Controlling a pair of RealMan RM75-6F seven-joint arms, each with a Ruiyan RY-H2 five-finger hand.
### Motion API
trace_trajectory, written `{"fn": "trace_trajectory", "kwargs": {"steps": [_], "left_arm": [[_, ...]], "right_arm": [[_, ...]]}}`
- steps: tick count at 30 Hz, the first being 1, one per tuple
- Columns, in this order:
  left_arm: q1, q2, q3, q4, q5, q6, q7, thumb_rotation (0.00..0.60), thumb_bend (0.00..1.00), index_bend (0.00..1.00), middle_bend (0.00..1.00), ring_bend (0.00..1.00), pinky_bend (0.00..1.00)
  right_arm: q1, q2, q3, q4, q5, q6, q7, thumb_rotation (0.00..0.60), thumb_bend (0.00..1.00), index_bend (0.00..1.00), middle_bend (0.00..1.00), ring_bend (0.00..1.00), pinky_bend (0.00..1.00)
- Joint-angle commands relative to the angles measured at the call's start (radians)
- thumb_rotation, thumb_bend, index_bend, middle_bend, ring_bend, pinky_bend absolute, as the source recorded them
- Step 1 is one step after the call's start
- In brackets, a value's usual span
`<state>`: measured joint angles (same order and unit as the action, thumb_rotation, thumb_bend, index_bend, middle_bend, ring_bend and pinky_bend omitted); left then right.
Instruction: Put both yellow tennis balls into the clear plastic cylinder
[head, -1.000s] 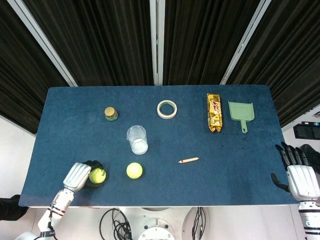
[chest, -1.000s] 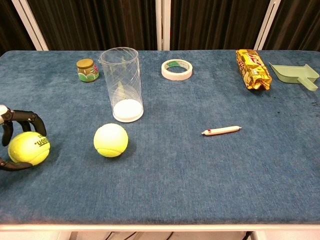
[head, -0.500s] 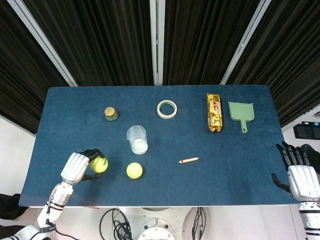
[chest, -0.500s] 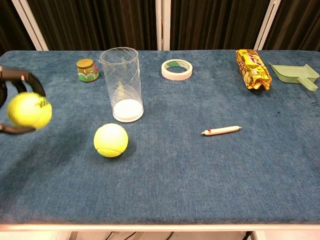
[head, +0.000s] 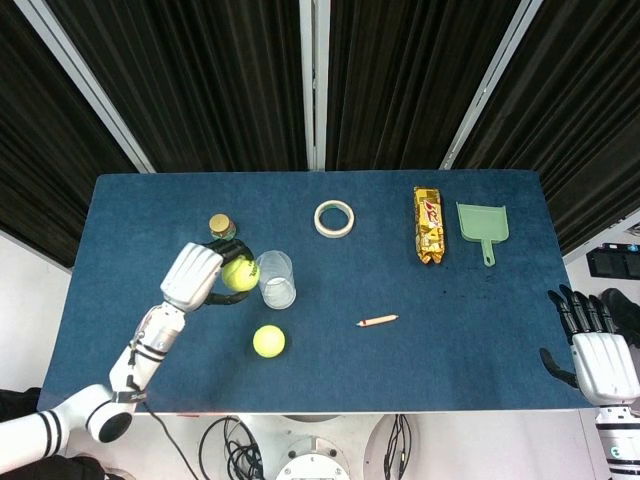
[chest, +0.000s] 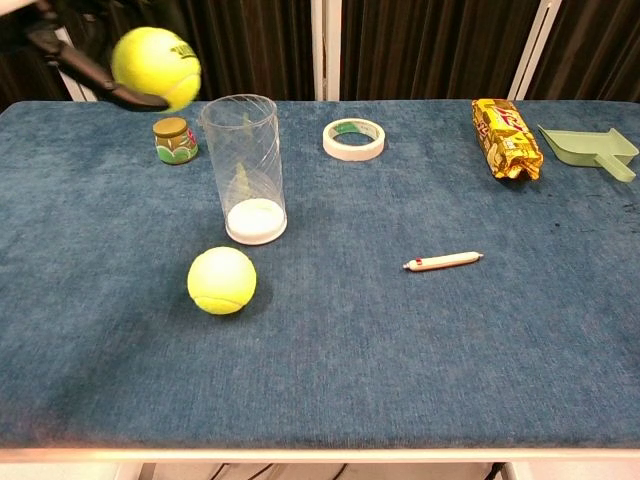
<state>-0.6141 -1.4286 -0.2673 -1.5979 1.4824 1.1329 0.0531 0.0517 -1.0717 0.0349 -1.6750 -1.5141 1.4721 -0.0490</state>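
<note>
My left hand (head: 196, 276) grips a yellow tennis ball (head: 238, 273) in the air, just left of the rim of the clear plastic cylinder (head: 274, 279). In the chest view that ball (chest: 156, 66) hangs up high, left of the upright cylinder (chest: 245, 165), with dark fingers (chest: 95, 82) curled around it. A second yellow tennis ball (head: 268, 341) lies on the blue table in front of the cylinder, also seen as the ball (chest: 221, 280) in the chest view. My right hand (head: 603, 352) rests off the table's right edge, fingers apart, holding nothing.
A small jar (head: 221, 227) stands behind my left hand. A tape roll (head: 334, 218), a snack packet (head: 429, 225) and a green dustpan (head: 484, 228) lie along the back. A pen (head: 377, 320) lies mid-table.
My left hand has lifted the tennis ball off the table's front left and carried it up and toward the cylinder's rim. The right hand has stayed put.
</note>
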Motion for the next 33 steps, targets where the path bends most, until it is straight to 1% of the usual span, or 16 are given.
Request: {"fn": "trace_trajectory", "kwargs": {"steps": [1, 5, 13, 14, 16, 19, 22, 26, 31, 33], "left_arm": [[-0.045, -0.043, -0.014, 0.031, -0.022, -0.034, 0.011, 0.600, 0.20, 0.54, 0.49, 0.50, 0.71], [-0.073, -0.089, -0.013, 0.078, -0.025, -0.032, -0.004, 0.600, 0.20, 0.54, 0.49, 0.50, 0.71], [-0.098, -0.123, -0.020, 0.113, -0.060, -0.028, -0.008, 0.600, 0.20, 0.53, 0.48, 0.49, 0.70], [-0.100, -0.122, -0.019, 0.114, -0.069, -0.033, -0.006, 0.600, 0.20, 0.50, 0.47, 0.48, 0.70], [-0.104, -0.118, -0.013, 0.116, -0.076, -0.042, -0.002, 0.600, 0.20, 0.41, 0.43, 0.43, 0.65], [-0.107, -0.105, -0.002, 0.107, -0.088, -0.063, -0.016, 0.600, 0.18, 0.17, 0.29, 0.27, 0.51], [-0.109, -0.098, 0.007, 0.107, -0.074, -0.054, -0.025, 0.600, 0.17, 0.09, 0.19, 0.17, 0.43], [-0.108, -0.097, 0.009, 0.104, -0.051, -0.023, -0.050, 0.600, 0.17, 0.06, 0.14, 0.13, 0.38], [-0.100, -0.082, 0.018, 0.073, -0.040, 0.003, -0.049, 0.600, 0.16, 0.06, 0.14, 0.13, 0.36], [-0.091, -0.071, 0.028, 0.044, -0.035, 0.017, -0.037, 0.600, 0.16, 0.09, 0.15, 0.13, 0.36]], "right_arm": [[0.001, 0.002, 0.003, 0.003, 0.004, -0.002, 0.006, 0.600, 0.27, 0.00, 0.00, 0.00, 0.00], [0.002, 0.003, 0.003, 0.010, 0.008, -0.006, 0.019, 0.600, 0.27, 0.00, 0.00, 0.00, 0.00], [0.002, 0.004, 0.005, 0.022, 0.010, -0.007, 0.038, 0.600, 0.27, 0.00, 0.00, 0.00, 0.00], [0.002, 0.003, 0.005, 0.023, 0.011, -0.008, 0.039, 0.600, 0.27, 0.00, 0.00, 0.00, 0.00], [0.002, 0.003, 0.005, 0.025, 0.014, -0.010, 0.039, 0.600, 0.27, 0.00, 0.00, 0.00, 0.00], [0.003, 0.000, 0.006, 0.028, 0.016, -0.012, 0.040, 0.600, 0.27, 0.00, 0.00, 0.00, 0.00], [0.004, 0.000, 0.006, 0.028, 0.017, -0.014, 0.039, 0.600, 0.27, 0.00, 0.00, 0.00, 0.00], [0.003, -0.001, 0.006, 0.030, 0.017, -0.013, 0.040, 0.600, 0.27, 0.00, 0.00, 0.00, 0.00], [0.004, 0.000, 0.006, 0.027, 0.015, -0.013, 0.038, 0.600, 0.27, 0.00, 0.00, 0.00, 0.00], [0.004, -0.001, 0.005, 0.028, 0.015, -0.013, 0.038, 0.600, 0.27, 0.00, 0.00, 0.00, 0.00]]}}
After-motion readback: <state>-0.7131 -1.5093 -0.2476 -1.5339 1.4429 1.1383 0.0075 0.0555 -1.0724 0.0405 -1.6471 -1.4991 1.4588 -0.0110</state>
